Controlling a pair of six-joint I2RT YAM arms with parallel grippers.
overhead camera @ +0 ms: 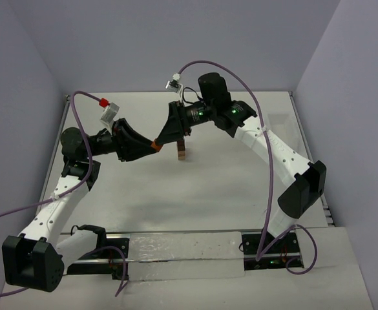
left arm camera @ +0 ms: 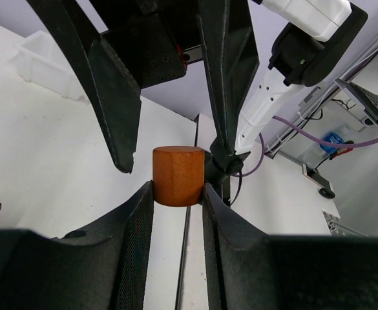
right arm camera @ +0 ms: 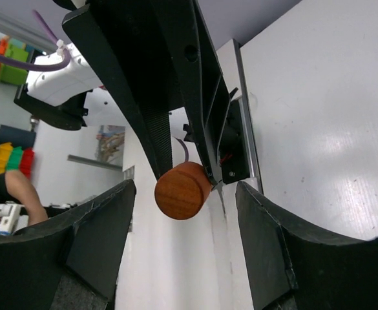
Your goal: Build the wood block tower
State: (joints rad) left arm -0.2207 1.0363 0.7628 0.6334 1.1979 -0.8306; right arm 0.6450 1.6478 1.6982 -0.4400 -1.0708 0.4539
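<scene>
Wood block (left arm camera: 178, 175) pinched btw L jaws; R jaws wide either side.

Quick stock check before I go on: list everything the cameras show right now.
round wood block: one, orange-brown, clamped in the left hand, inside the gap of the right hand without touching it
tower: one short stack, tan and dark brown, mid-table, close by the hands
clear plastic tray: one, see-through, right side of the table, toward the back
table: one, white
cables: purple, one looping off each arm
left hand: black, shut on the round wood block
right hand: black, open, fingers either side of the block
</scene>
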